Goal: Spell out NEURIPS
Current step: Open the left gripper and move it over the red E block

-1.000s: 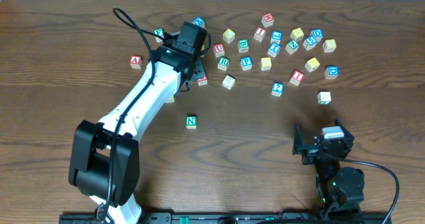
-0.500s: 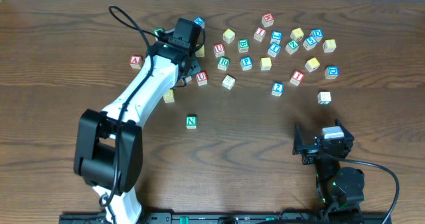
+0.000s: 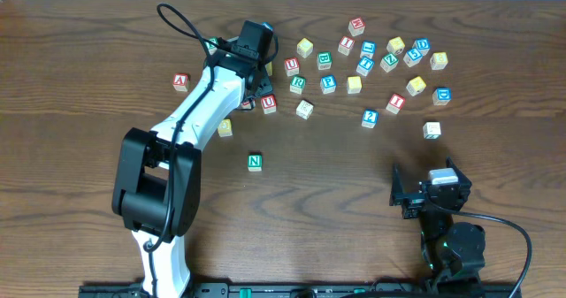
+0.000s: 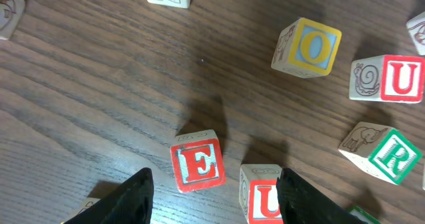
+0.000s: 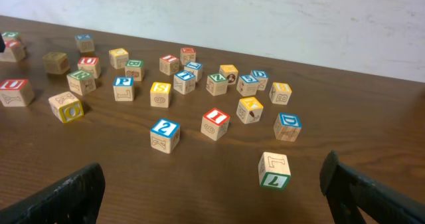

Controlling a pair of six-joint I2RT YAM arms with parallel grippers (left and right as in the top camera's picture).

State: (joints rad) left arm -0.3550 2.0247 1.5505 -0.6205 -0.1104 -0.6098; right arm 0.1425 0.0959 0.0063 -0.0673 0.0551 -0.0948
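My left gripper (image 3: 254, 96) is open and hovers low over the red E cube (image 4: 197, 163), which lies between its fingers (image 4: 133, 199). A red U cube (image 4: 262, 196) sits just right of the E, by the right finger. This U also shows in the overhead view (image 3: 269, 103). A second red U (image 3: 291, 66), the green R (image 3: 297, 84), the blue P (image 3: 328, 84) and the red I (image 3: 395, 103) lie in the scatter. The green N (image 3: 255, 162) stands alone nearer the front. My right gripper (image 3: 424, 192) is open and empty at the front right.
A red A cube (image 3: 180, 81) lies far left. A yellow cube (image 3: 225, 127) lies beside the left arm. A yellow O cube (image 4: 307, 46) sits beyond the E. Several other cubes spread across the back right, with a green-faced one (image 5: 274, 170) nearest my right gripper.
The left arm's elbow and shoulder have swung to the right while its gripper stays over the E and U cubes. The right arm and the cubes have not moved.
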